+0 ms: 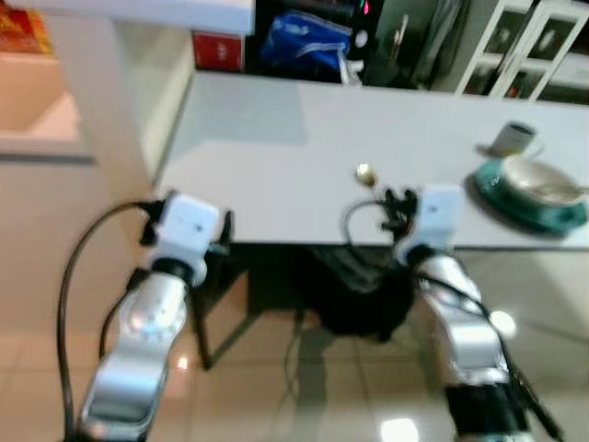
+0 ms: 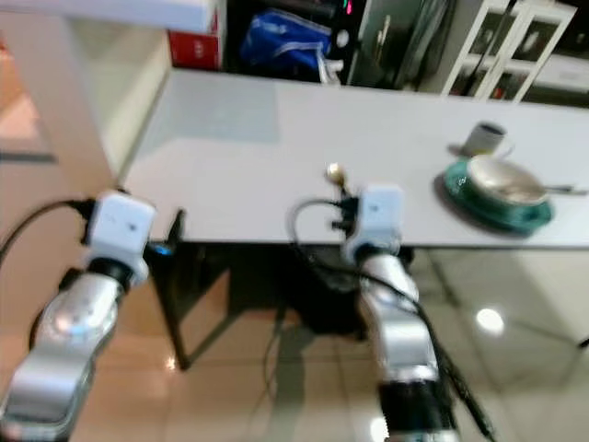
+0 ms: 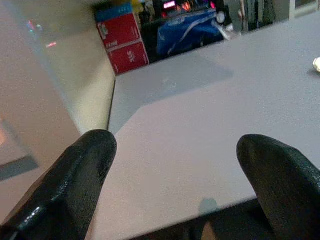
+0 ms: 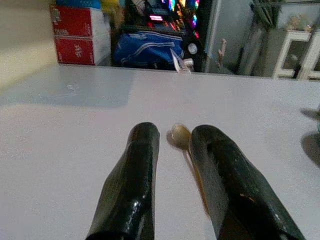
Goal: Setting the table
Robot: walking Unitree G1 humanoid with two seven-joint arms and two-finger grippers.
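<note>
**Two pincers at the near edge, one above the spoon**

Your right pincer (image 4: 172, 160) sits low over the grey surface (image 1: 276, 175), its two black fingers (image 4: 135, 170) drawn close together with the thin handle of a gold-coloured spoon (image 4: 180, 136) lying on the surface beneath them. The spoon's bowl pokes out just past the fingertips, and from the head cameras it shows as a small bright spot just ahead of the right wrist, near the front edge. The fingers do not press the handle, which is partly hidden behind one finger.

Your left pincer (image 3: 175, 185) is spread wide and holds nothing. It hangs at the near left corner of the surface, with its fingers (image 3: 75, 180) framing bare grey top.

Well to the right on the surface you have a teal plate (image 1: 529, 204) carrying a pale bowl (image 1: 538, 180) with a utensil resting across it. A cup (image 1: 512, 138) stands just behind the plate.

Beyond the far edge, red boxes (image 4: 80, 35) are stacked beside a blue bag (image 4: 147, 50). White markings show on the boxes, but they are too blurred to read. White glass-fronted cabinets (image 1: 529, 46) stand at the back right.
</note>
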